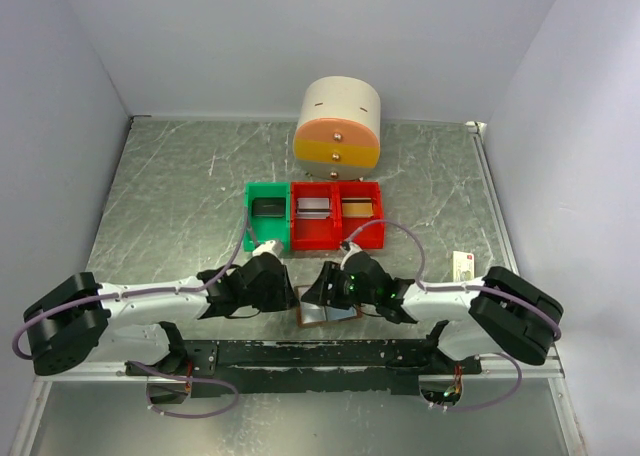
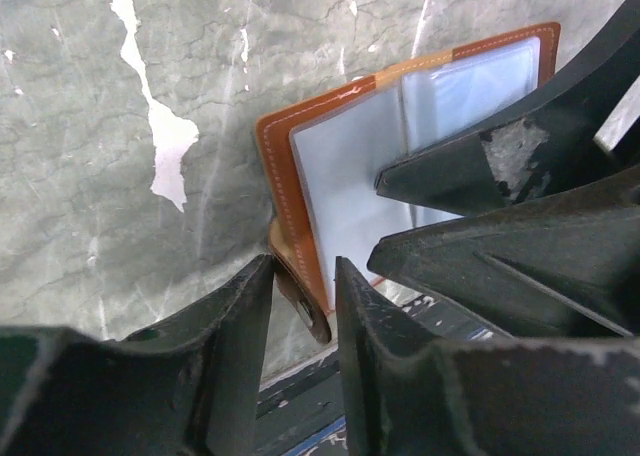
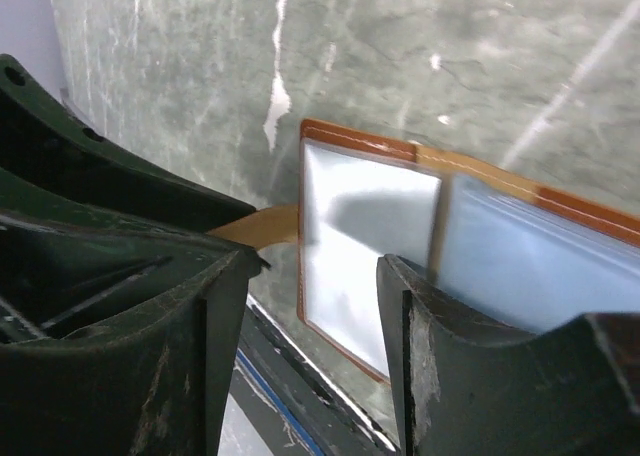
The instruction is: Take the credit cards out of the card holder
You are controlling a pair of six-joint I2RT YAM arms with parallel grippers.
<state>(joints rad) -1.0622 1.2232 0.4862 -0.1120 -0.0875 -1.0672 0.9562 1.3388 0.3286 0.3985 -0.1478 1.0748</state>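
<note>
Left gripper (image 2: 303, 266) beside card holder (image 2: 345, 171); marbled grey table (image 1: 180, 196), white walls (image 1: 200, 36)

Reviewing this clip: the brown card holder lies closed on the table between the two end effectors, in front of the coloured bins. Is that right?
No. The card holder lies open, not closed: the left wrist view shows its two pale inner panels spread side by side inside the brown border. The rest of the statement holds.
</note>
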